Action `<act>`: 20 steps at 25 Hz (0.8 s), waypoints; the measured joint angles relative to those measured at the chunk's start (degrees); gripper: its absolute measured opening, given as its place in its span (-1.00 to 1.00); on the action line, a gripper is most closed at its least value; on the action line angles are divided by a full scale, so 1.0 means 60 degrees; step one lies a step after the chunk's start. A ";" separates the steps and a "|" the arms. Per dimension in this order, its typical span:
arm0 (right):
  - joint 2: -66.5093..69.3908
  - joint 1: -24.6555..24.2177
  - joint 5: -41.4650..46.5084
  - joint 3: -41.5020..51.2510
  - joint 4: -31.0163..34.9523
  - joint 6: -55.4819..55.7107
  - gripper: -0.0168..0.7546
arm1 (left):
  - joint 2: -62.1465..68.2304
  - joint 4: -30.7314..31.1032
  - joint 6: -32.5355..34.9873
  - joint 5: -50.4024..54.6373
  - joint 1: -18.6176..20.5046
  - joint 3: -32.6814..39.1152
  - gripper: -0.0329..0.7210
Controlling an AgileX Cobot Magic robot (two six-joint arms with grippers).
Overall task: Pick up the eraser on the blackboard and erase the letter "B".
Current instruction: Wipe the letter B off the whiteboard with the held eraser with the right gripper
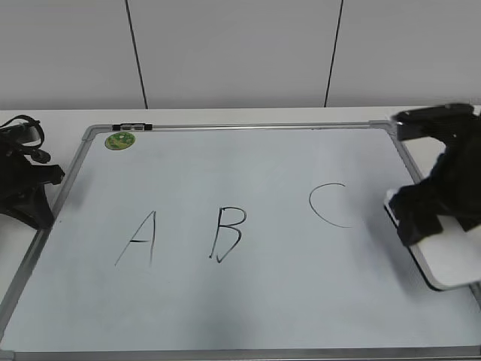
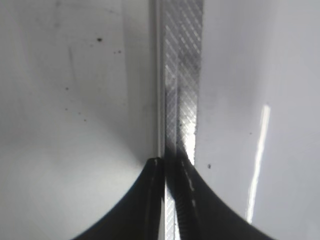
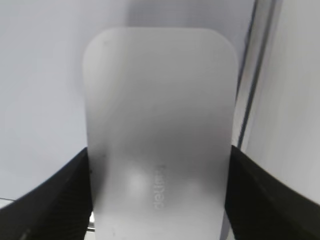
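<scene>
White surface behind, board (image 1: 248, 316) laid flat. Eraser (image 3: 160, 130) sits at its right edge, straddled lengthwise by the right tool (image 3: 160, 200), spread wide, already gripped. "B" (image 1: 227, 234) lies leftward. Left tool (image 2: 170, 200) looks pinched together.

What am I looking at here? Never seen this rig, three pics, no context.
It is a two-armed table robot. The wide picture looks down at a slant on a blackboard, really a white dry-erase board, with "A", the letter "B" and "C" handwritten on it and a green magnet near its top left corner. The other two pictures come from cameras on each wrist. The right gripper has its jaws on either side of the eraser at the board's right edge; they grip it. The left gripper sits shut over the board's left frame.
</scene>
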 joint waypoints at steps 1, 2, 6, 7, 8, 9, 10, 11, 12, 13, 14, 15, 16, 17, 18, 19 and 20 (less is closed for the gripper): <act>0.0000 0.0303 0.0181 -0.0327 0.0000 0.0000 0.44 | 0.0000 0.0000 0.0000 0.0000 0.0000 0.0000 -0.76; 0.0000 0.0516 0.0272 -0.0654 0.0026 0.0000 0.44 | 0.0000 0.0000 0.0000 0.0000 0.0000 0.0000 -0.76; 0.0184 0.1446 0.0473 -0.1998 0.0303 -0.0014 0.44 | 0.0000 0.0000 0.0000 0.0000 0.0000 0.0000 -0.76; 0.0318 0.1650 0.0492 -0.2355 0.0389 -0.0014 0.44 | 0.0000 0.0000 0.0000 0.0000 0.0000 0.0000 -0.76; 0.0527 0.1838 0.0564 -0.2709 0.0448 -0.0014 0.44 | 0.0000 0.0000 0.0000 0.0000 0.0000 0.0000 -0.76; 0.0789 0.1984 0.0673 -0.3003 0.0497 -0.0014 0.44 | 0.0000 0.0000 0.0000 0.0000 0.0000 0.0000 -0.75; 0.1084 0.2150 0.0808 -0.3356 0.0518 -0.0014 0.44 | 0.0000 0.0000 0.0000 0.0000 0.0000 0.0000 -0.75; 0.1355 0.2302 0.0955 -0.3712 0.0536 -0.0020 0.44 | 0.0000 0.0000 0.0000 0.0000 0.0000 0.0000 -0.75; 0.1639 0.2422 0.1085 -0.4015 0.0536 -0.0058 0.44 | 0.0000 0.0000 0.0000 0.0000 0.0000 0.0000 -0.75; 0.1986 0.2551 0.1235 -0.4321 0.0556 -0.0105 0.44 | 0.0000 0.0000 0.0000 0.0000 0.0000 0.0000 -0.75; 0.2336 0.2629 0.1411 -0.4687 0.0630 -0.0199 0.44 | 0.0000 0.0000 0.0000 0.0000 0.0000 0.0000 -0.74; 0.2677 0.2743 0.1599 -0.5053 0.0630 -0.0321 0.44 | 0.0000 0.0000 0.0000 0.0000 0.0000 0.0000 -0.74; 0.3014 0.2792 0.1779 -0.5413 0.0703 -0.0449 0.44 | 0.0000 0.0000 0.0000 0.0000 0.0000 0.0000 -0.74; 0.3290 0.2840 0.1923 -0.5701 0.0725 -0.0575 0.44 | 0.0000 0.0000 0.0000 0.0000 0.0000 0.0000 -0.74; 0.3549 0.2859 0.2078 -0.6020 0.0757 -0.0721 0.44 | 0.0000 0.0000 0.0000 0.0000 0.0000 0.0000 -0.74; 0.3844 0.2859 0.2203 -0.6311 0.0783 -0.0894 0.44 | 0.0000 0.0000 0.0000 0.0000 0.0000 0.0000 -0.74; 0.4163 0.2881 0.2318 -0.6587 0.0792 -0.1042 0.44 | 0.0000 0.0000 0.0000 0.0004 0.0000 0.0000 -0.74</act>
